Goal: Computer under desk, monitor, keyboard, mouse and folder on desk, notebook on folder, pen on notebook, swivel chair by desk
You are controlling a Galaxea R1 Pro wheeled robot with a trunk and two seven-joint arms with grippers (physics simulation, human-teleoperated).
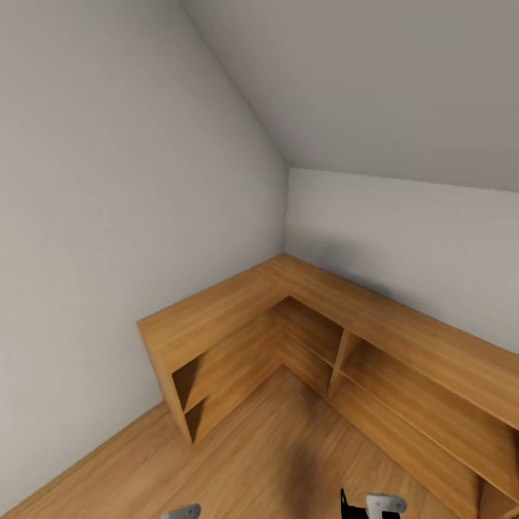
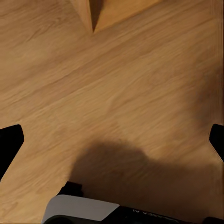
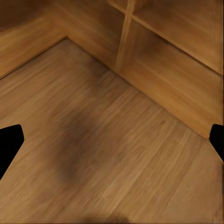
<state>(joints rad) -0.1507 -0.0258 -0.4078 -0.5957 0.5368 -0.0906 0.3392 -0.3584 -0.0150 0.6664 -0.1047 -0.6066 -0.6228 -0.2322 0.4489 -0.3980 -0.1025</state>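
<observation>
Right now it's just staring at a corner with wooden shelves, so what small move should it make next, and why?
Probably turn the base away and look around. The L-shaped low wooden shelf unit in the corner has bare cubbies, and both open claws, left and right, hang over plain wooden floor, so nothing here suits the job.

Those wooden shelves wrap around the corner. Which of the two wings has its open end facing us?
The left wing, along the left wall. Its near end stops short on the floor, showing stacked cubbies. The right wing instead runs on past the picture's edge.

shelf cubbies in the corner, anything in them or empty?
Empty as far as visible: the wooden shelf unit shows bare compartments in the head view, and the right wrist view shows bare ones too. Shadowed corners cannot be told.
</observation>
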